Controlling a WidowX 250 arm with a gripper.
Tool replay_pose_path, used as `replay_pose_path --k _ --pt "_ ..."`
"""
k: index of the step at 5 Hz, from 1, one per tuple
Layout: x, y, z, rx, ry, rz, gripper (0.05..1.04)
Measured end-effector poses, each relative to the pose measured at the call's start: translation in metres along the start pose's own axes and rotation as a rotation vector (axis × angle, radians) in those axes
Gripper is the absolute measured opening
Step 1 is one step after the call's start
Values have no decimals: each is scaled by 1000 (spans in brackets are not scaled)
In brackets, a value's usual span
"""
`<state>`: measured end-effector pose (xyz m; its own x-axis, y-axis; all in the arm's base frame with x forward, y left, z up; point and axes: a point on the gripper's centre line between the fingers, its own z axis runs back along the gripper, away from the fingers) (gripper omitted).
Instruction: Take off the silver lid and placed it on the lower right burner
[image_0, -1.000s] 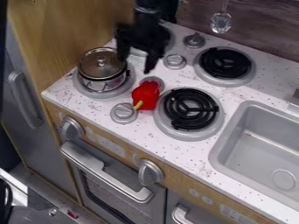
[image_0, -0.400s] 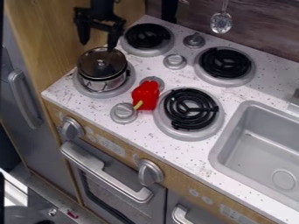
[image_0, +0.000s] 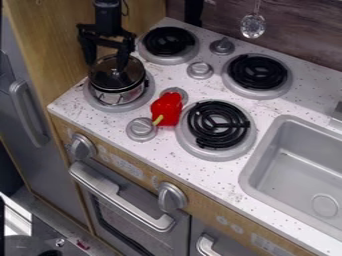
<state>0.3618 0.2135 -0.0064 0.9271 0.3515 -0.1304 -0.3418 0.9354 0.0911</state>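
My gripper (image_0: 106, 66) hangs over the pot at the upper left, its two fingers spread apart and pointing down at the lid. The lid (image_0: 116, 80), dark glass with a silver rim, sits on the silver pot (image_0: 118, 96). That pot stands on the front left burner. Part of the lid's knob and back edge is behind the fingers; whether they touch the lid I cannot tell. The lower right burner (image_0: 217, 125) has a black coil in a grey ring, with nothing on it.
A red toy pepper (image_0: 167, 108) lies between the pot and the lower right burner, beside a grey knob (image_0: 141, 128). Two more burners stand at the back, the left one (image_0: 168, 42) close to my gripper. A grey sink (image_0: 298, 172) is at the right.
My gripper has moved left from behind the pot's right side, then down over the lid. The pot, lid and pepper have stayed in place.
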Motion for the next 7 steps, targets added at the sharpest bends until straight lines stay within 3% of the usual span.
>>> replay_pose_path --k 1,3,4,5,6,7 --pt "-5 -6 -5 -27 14 1 963" --pt "-5 -14 -4 -25 2 -22 406" --pt "-4 -15 -2 -7 -8 -36 254" --pt "-5 -24 8 17 -62 -76 253" --pt "-8 -60 53 63 -182 -186 253" --pt "-30 -105 48 51 -173 -298 253"
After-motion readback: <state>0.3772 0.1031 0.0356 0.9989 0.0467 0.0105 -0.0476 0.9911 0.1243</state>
